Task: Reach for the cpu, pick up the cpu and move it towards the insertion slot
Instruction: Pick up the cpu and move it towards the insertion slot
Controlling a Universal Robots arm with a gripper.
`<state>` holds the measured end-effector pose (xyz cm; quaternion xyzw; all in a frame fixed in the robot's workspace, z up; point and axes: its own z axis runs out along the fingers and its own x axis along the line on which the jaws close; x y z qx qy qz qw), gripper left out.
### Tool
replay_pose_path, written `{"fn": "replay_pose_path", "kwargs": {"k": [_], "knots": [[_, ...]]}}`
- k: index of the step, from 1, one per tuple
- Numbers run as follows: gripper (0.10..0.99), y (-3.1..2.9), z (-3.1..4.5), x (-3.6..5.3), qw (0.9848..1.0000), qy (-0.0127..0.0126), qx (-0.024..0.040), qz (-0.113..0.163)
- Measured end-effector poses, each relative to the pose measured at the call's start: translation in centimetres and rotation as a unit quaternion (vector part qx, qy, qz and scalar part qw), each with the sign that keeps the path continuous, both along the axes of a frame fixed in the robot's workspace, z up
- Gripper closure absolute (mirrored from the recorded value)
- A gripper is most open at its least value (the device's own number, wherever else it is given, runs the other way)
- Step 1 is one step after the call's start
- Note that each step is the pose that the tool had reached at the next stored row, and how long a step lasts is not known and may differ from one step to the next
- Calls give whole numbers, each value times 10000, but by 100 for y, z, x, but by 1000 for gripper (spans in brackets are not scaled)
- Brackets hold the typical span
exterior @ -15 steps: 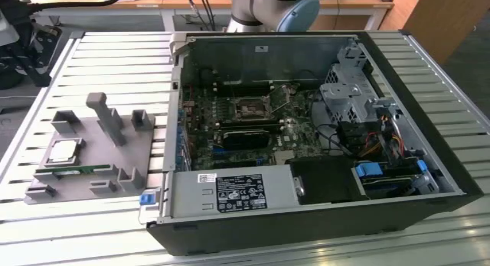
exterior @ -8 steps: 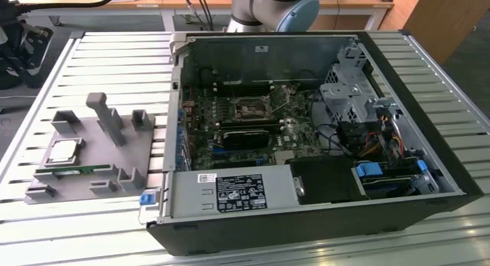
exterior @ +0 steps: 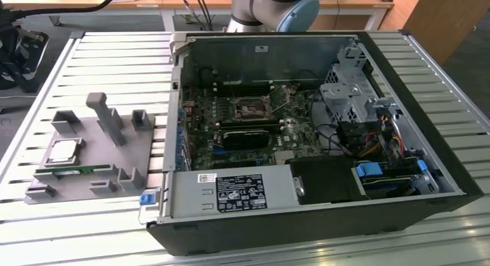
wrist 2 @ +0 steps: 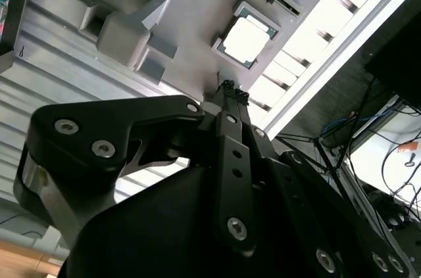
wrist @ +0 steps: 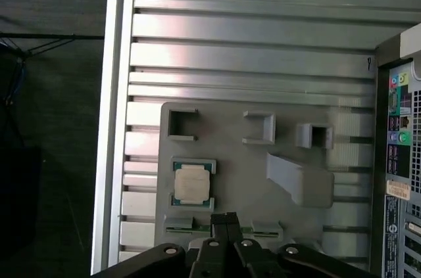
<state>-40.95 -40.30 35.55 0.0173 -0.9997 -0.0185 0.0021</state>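
The cpu [exterior: 63,151] is a small square chip with a shiny silver top. It lies flat in its green-edged seat on the grey fixture plate [exterior: 100,163], at the exterior view's left. Both wrist views show the cpu [wrist: 192,183] [wrist 2: 247,41] from above, a little ahead of my fingertips. My gripper [wrist: 225,217] [wrist 2: 227,86] hangs above the plate with its black fingers pressed together and nothing between them. The insertion slot [exterior: 251,108] is a dark square socket with a silver frame on the board inside the open computer case.
A thin green memory stick [exterior: 73,170] lies on the plate just beside the cpu. Grey posts and a tall slanted block [exterior: 107,120] rise from the plate. The open case [exterior: 306,145] holds cables, a drive cage and a power supply. The slatted table's edge [wrist: 108,127] runs close by.
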Motion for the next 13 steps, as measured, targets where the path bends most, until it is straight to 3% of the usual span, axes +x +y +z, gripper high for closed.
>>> {"fn": "replay_pose_path", "kwargs": {"k": [2, 5, 7, 8, 9, 11, 12, 13], "knots": [[973, -4, -31, -28, 10000, 4, -1, 16], [792, -6, -87, -86, 10000, 4, 0, 25], [792, -7, -124, -121, 10000, 5, 0, 29], [675, -7, -142, -136, 10000, 8, 0, 29], [675, -7, -160, -149, 10000, 11, 0, 30], [561, -7, -196, -167, 10000, 16, -1, 30], [561, -7, -214, -172, 10000, 18, 0, 30], [502, -8, -232, -175, 10000, 22, 0, 31]]}}
